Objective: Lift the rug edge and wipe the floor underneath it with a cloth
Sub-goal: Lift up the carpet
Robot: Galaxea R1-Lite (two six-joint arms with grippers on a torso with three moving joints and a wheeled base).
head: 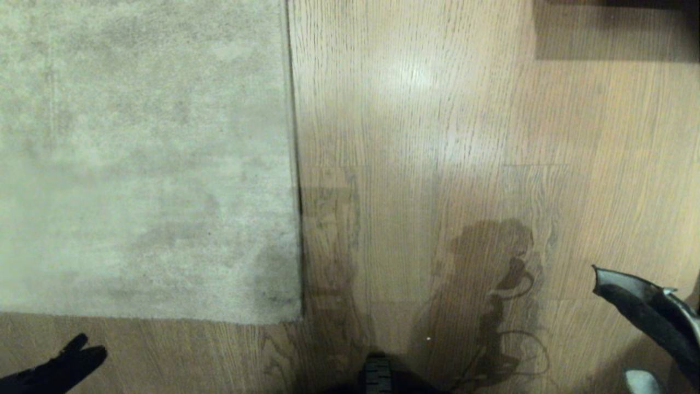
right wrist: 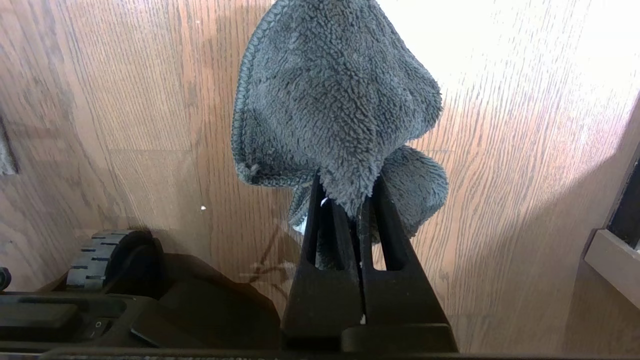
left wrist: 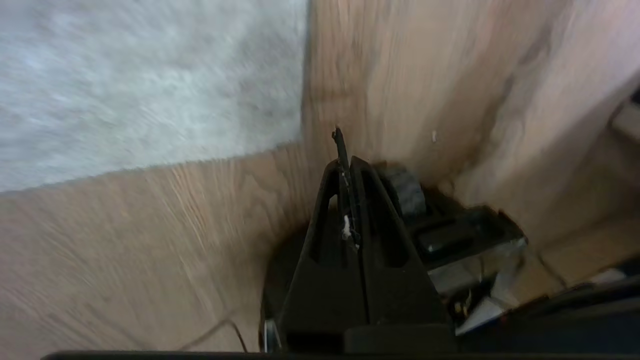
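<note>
Cloth [right wrist: 335, 105] pinched in right claw [right wrist: 345, 200], above floor [right wrist: 500, 150].

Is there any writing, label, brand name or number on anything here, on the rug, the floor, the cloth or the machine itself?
None can be read in any view.
Rug: no label or tag showing.
Floor: only wood grain.
Cloth, held in the right claw: no tag visible.
Left claw: plain black, no markings.
</note>
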